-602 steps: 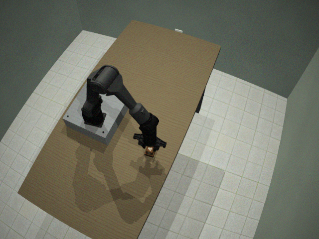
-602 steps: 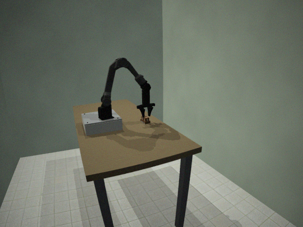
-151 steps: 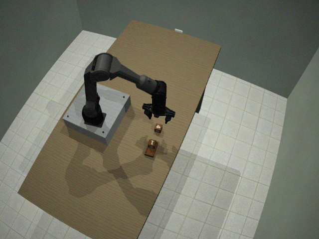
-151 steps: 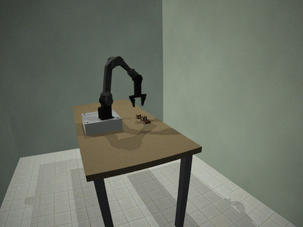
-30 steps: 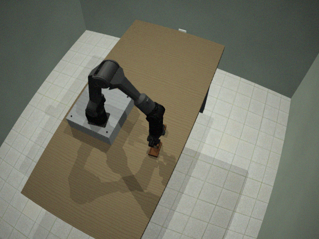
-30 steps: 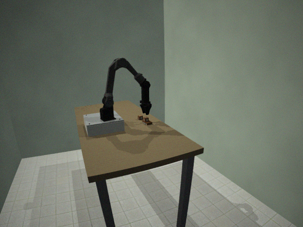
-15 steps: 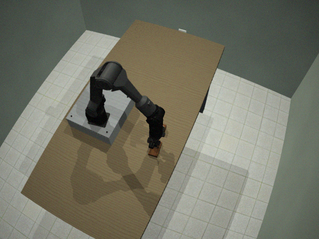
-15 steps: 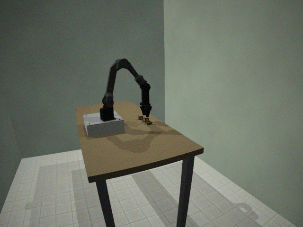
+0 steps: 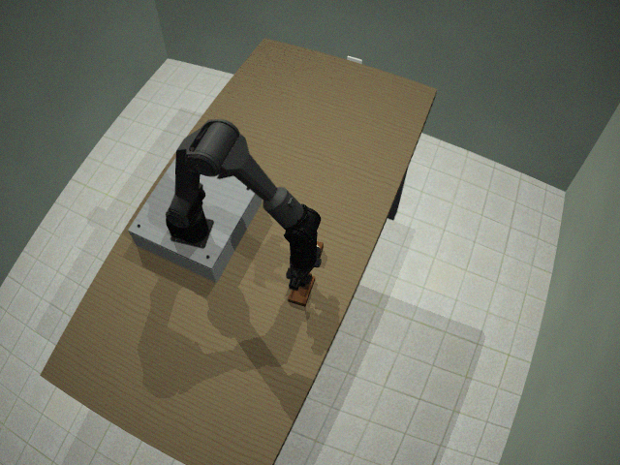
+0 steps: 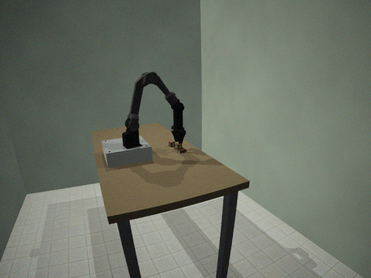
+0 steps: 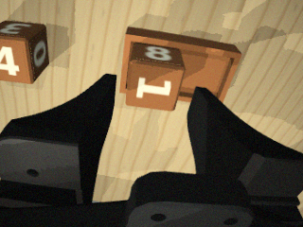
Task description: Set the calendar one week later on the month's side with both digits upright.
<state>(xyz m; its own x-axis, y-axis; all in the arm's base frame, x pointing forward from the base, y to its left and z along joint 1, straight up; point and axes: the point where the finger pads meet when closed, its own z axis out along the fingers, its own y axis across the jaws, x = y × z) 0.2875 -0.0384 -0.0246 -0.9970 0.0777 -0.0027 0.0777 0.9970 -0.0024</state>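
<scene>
A small brown tray lies flat on the table; it also shows in the top view. One orange cube stands in the tray's left half, with an 8 on one face and a sideways 1 on the face towards me. The tray's right half is empty. The second cube stands on the table to the left of the tray, showing a 4 and a 0. My gripper is open and hangs a little above the cube in the tray, one finger on each side and touching nothing. It also shows in the exterior view.
The arm's grey base block stands on the table to the left of the tray. The table's right edge runs close past the tray. The arm hides most of the second cube in the top view.
</scene>
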